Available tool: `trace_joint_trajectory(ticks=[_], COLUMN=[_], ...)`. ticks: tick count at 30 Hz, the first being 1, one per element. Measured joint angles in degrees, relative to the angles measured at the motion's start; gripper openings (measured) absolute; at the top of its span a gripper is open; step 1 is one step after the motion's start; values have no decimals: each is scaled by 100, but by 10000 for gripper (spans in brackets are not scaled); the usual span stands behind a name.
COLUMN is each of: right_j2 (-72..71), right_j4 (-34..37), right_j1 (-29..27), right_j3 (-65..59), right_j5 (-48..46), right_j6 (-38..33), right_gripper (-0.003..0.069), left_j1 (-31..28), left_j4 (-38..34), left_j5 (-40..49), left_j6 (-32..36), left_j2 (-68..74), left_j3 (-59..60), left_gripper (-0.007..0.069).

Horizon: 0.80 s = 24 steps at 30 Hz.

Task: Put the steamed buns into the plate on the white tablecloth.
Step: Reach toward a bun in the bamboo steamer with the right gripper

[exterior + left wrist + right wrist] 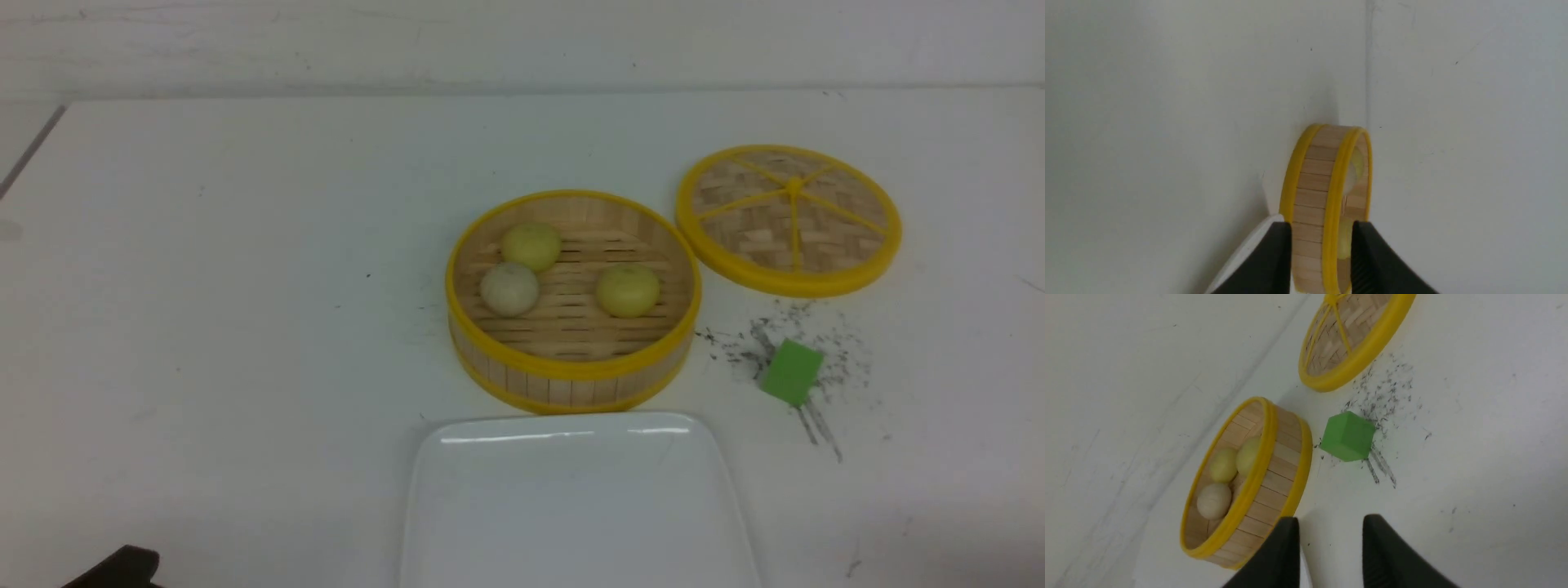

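Note:
Three steamed buns lie in the round bamboo steamer (571, 371): a pale yellow one (531, 246) at the back, a beige-white one (509, 288) at the left, a pale yellow one (627, 290) at the right. The white plate (571, 506) sits on the white tablecloth (245, 327) just in front of the steamer and holds nothing. My left gripper (1321, 228) is open and empty, well back from the steamer (1314, 192). My right gripper (1331, 522) is open and empty, above the cloth near the steamer (1274, 477); the buns (1223, 464) show inside it.
The woven yellow-rimmed lid (788, 219) lies flat to the right behind the steamer. A green cube (790, 372) sits on black scuffs right of the steamer; it also shows in the right wrist view (1348, 435). A dark part of my left arm (122, 569) shows at the bottom left.

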<state>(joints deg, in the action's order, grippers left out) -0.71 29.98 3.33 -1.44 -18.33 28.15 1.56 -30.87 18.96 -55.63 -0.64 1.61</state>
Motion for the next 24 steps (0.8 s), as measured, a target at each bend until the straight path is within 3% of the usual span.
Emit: trace_joint_trajectory(ticks=[3, 6, 7, 10, 12, 19, 24], right_j2=[0, 0, 0, 311, 828, 3245, 4851], right_j4=[476, 693, 693, 221, -264, -1530, -1306], right_j1=[0, 0, 0, 0, 0, 0, 0], right_j3=[31, 649, 698, 1609, 2165, 3381, 3986], right_j5=[7, 131, 142, 37, -523, -3479, -4001], right_j6=[71, -363, -417, -1476, -1880, -1744, -2208], right_gripper=[239, 174, 174, 35, -10, 0, 2], left_j1=[0, 0, 0, -4, -4, -4, -4], left_j4=[37, 365, 399, 700, 986, 1494, 1500], left_j5=[-295, -243, -225, 218, 944, 3053, 3320], left_j6=[320, 1460, 1519, 2310, 2657, 3319, 3698], left_j2=[0, 0, 0, 399, 1013, 3109, 4147], left_j3=[0, -455, -501, -1430, -1998, -3020, -3268], left_gripper=[232, 174, 169, 78, 17, 2, 2])
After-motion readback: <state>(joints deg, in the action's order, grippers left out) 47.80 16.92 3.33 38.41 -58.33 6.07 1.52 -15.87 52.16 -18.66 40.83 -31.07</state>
